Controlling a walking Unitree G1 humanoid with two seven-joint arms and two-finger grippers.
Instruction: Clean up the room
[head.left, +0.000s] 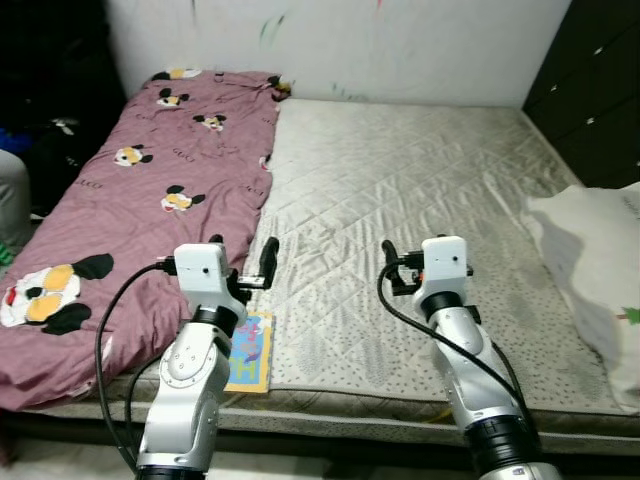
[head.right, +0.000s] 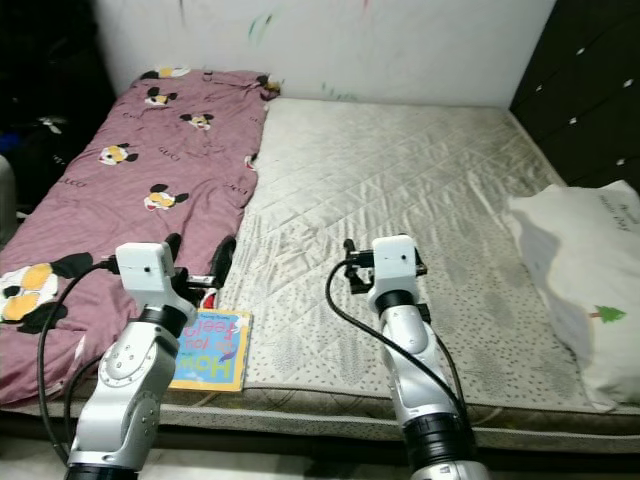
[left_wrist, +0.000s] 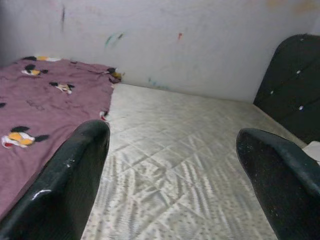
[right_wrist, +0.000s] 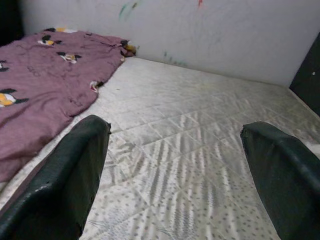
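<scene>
Clearly little is tidied yet: the purple blanket sprawls over the mattress's left side, a pillow lies at its right edge; the picture book rests at the near edge, just beneath the left gripper; both it and the right gripper gape, empty.

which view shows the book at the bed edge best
The right eye view: the book lies flat at the mattress's near edge beside the purple blanket, its colourful cover mostly in sight by the left hand. In the left eye view the left arm covers much of it. The wrist views look past it at mattress and blanket.
</scene>
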